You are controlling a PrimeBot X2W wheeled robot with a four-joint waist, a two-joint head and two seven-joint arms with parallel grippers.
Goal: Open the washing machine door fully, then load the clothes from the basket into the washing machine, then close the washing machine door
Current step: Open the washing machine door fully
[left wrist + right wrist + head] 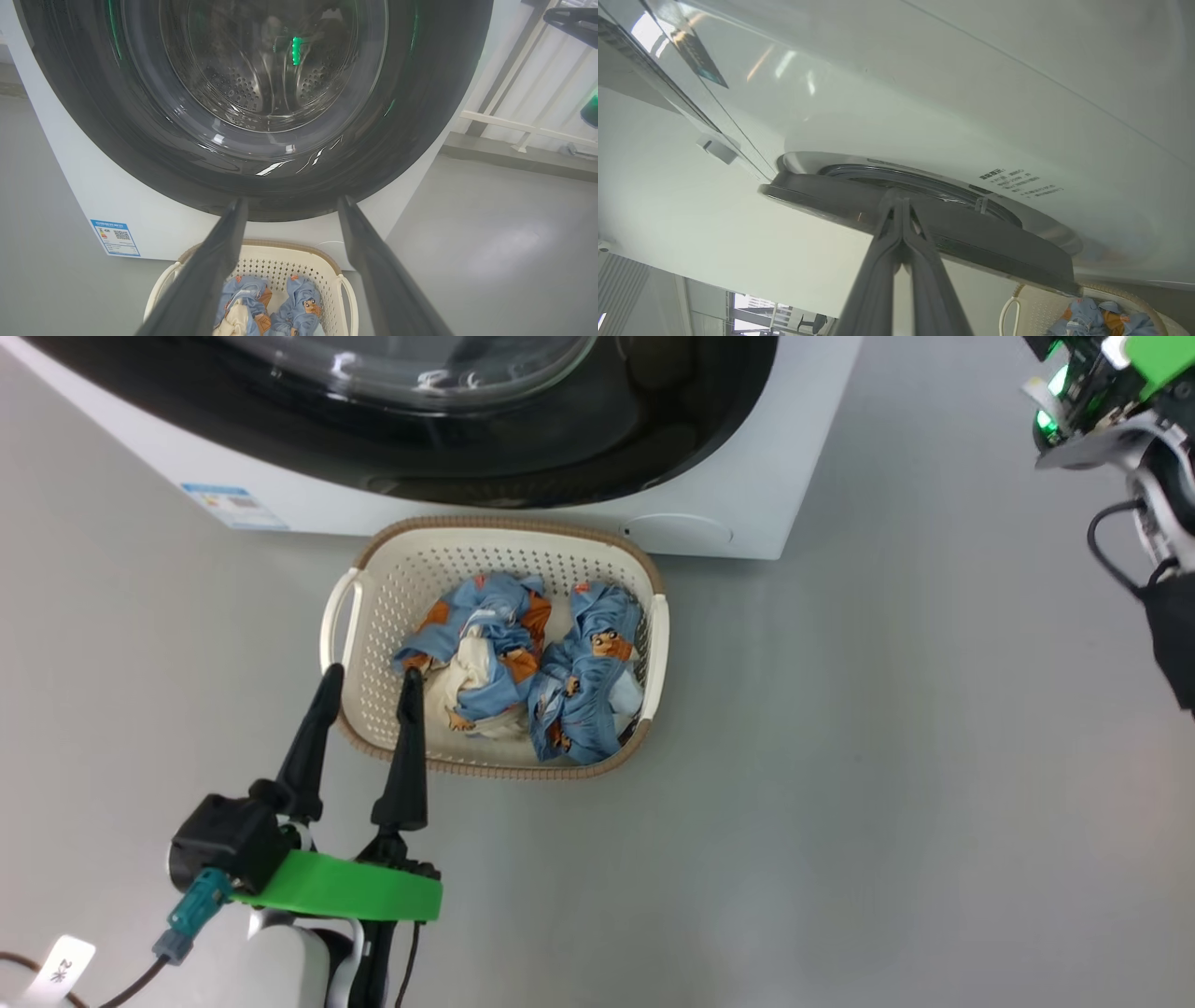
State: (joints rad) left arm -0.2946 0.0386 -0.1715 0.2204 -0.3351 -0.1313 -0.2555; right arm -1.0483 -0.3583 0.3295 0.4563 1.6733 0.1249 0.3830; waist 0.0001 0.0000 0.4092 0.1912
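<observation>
The washing machine (738,476) fills the top of the head view, its door (597,448) showing a black rim and glass. Through the door (140,154) in the left wrist view I see the steel drum. The basket (504,525) stands on the floor right before the machine, with the clothes (523,663) bunched inside. My left gripper (370,679) hangs open over the basket's near left corner, holding nothing. My right gripper (901,201) is shut, its tips against the edge of the door (994,242), which stands slightly off the white front.
Grey floor (887,756) spreads to the right of the basket and machine. A blue label (233,506) sits low on the machine's front. My right wrist (1102,420) hangs at the upper right. A white railing (514,121) stands beyond the machine's right side.
</observation>
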